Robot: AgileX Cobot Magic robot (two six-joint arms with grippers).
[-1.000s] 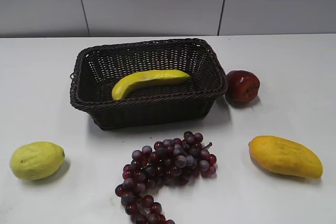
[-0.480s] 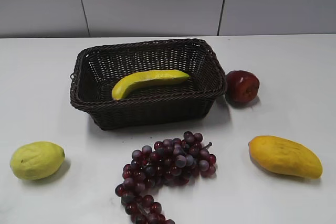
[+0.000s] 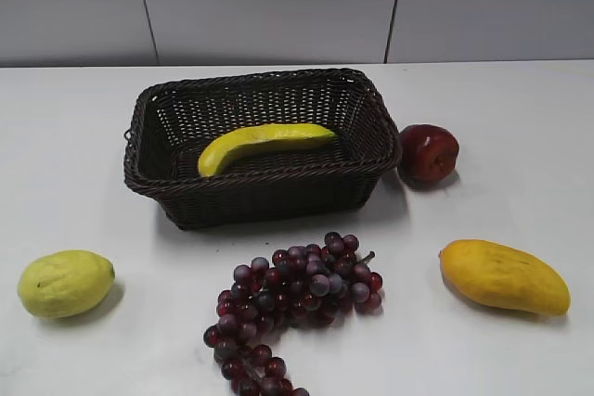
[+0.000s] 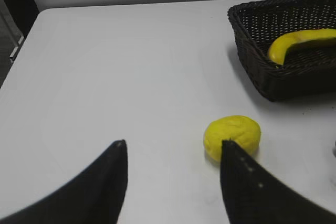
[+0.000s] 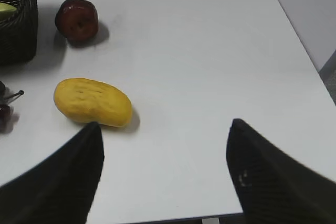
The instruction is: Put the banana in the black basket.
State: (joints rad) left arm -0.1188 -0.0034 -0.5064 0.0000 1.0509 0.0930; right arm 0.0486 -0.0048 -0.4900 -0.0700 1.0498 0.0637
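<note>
Since the banana [image 3: 263,144] lies inside the black basket [image 3: 269,194], little remains to fail. Both sets of fingers, left gripper [image 4: 173,161] closing and right gripper [image 5: 165,145] wide apart, are empty (well back over the bench [image 3: 520,136]); a careless sweep might nudge the lemon [image 4: 232,136] or mango [image 5: 92,102].

You see the banana [image 3: 263,144], yellow-green and curved, lying flat inside the black basket [image 3: 269,194], its length running left to right. The dark woven basket sits upright on the table.
</note>
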